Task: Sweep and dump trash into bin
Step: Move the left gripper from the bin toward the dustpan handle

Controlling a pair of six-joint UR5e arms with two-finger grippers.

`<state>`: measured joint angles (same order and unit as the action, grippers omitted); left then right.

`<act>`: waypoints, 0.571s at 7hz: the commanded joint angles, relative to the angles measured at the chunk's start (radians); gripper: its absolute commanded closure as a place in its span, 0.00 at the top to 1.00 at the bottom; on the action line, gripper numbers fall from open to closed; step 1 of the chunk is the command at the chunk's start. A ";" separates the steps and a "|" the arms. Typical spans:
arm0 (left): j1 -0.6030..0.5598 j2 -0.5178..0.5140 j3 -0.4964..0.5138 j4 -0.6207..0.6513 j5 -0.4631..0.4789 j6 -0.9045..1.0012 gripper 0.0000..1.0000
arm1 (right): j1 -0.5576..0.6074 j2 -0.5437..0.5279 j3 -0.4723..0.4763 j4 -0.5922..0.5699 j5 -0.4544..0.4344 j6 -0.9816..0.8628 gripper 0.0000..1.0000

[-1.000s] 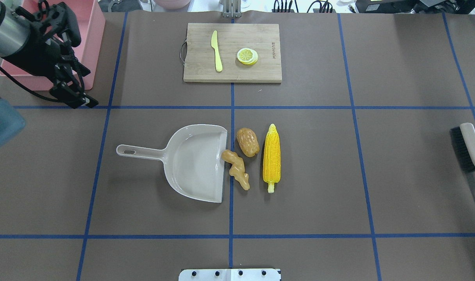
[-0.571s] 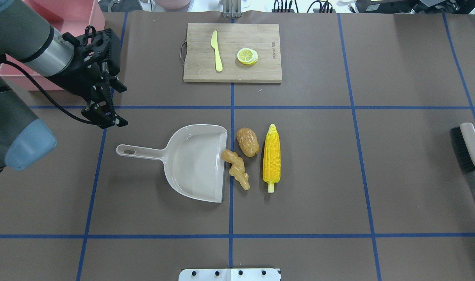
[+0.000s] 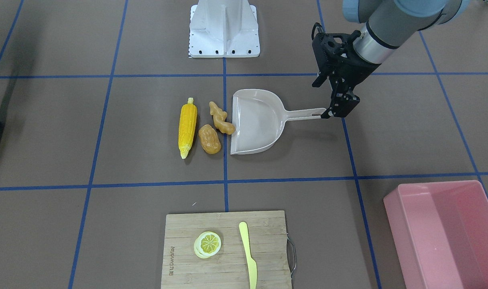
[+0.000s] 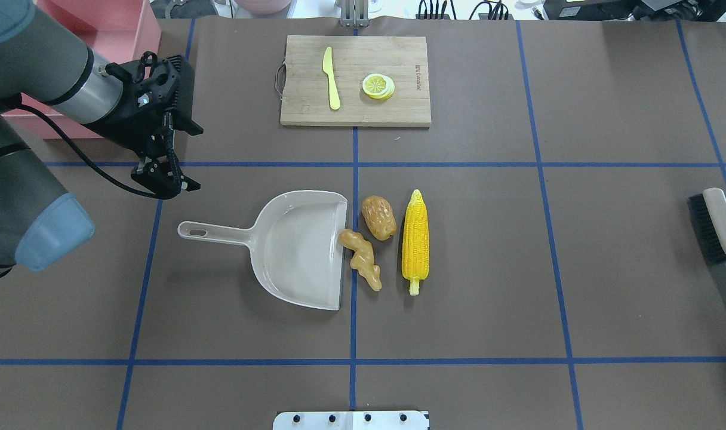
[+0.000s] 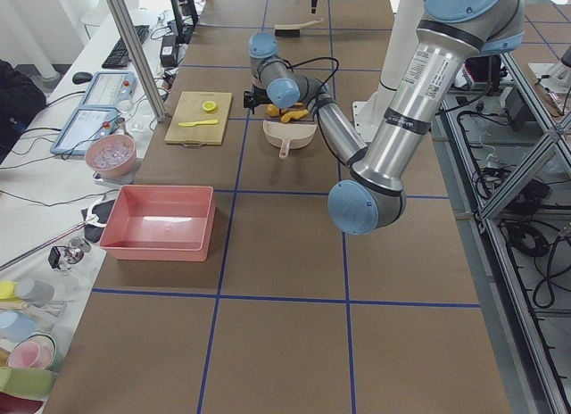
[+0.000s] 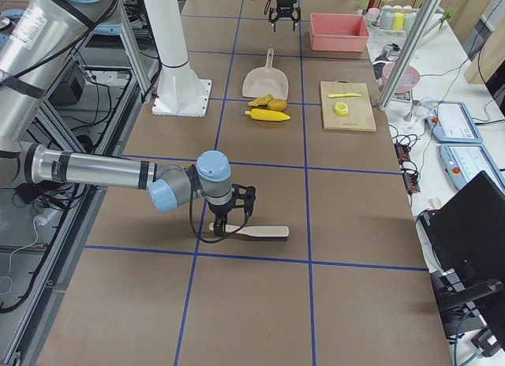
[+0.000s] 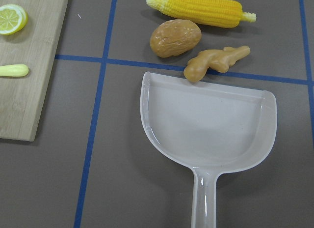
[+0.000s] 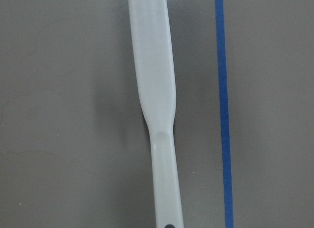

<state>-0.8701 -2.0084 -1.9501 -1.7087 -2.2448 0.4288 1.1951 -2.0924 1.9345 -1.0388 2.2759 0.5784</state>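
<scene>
altogether three trash toys [image 4: 379,218], one dustpan [image 4: 297,251], one pink bin [image 3: 448,228]

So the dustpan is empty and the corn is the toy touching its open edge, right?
Almost. The dustpan is empty, but the toy at its open edge is the ginger root, not the corn, which lies farthest away, beyond the potato. The overhead exterior view shows it.

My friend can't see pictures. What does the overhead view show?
The left gripper hangs near the handle of a beige dustpan on a brown table. A ginger root, potato lump and corn cob lie by the dustpan's open edge; a pink bin stands far left.
</scene>
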 commanded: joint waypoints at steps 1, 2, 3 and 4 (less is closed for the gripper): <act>0.037 0.031 0.019 -0.112 0.033 -0.015 0.98 | -0.057 0.009 -0.015 0.016 -0.019 0.035 1.00; 0.045 0.033 0.046 -0.165 0.033 -0.045 0.98 | -0.101 0.012 -0.017 0.017 -0.056 0.061 1.00; 0.049 0.037 0.056 -0.198 0.033 -0.068 0.98 | -0.126 0.023 -0.029 0.017 -0.065 0.079 1.00; 0.063 0.071 0.062 -0.265 0.034 -0.091 0.98 | -0.135 0.025 -0.063 0.060 -0.067 0.081 1.00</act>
<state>-0.8203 -1.9660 -1.8993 -1.9047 -2.2119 0.3658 1.0807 -2.0730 1.9020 -1.0123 2.2174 0.6493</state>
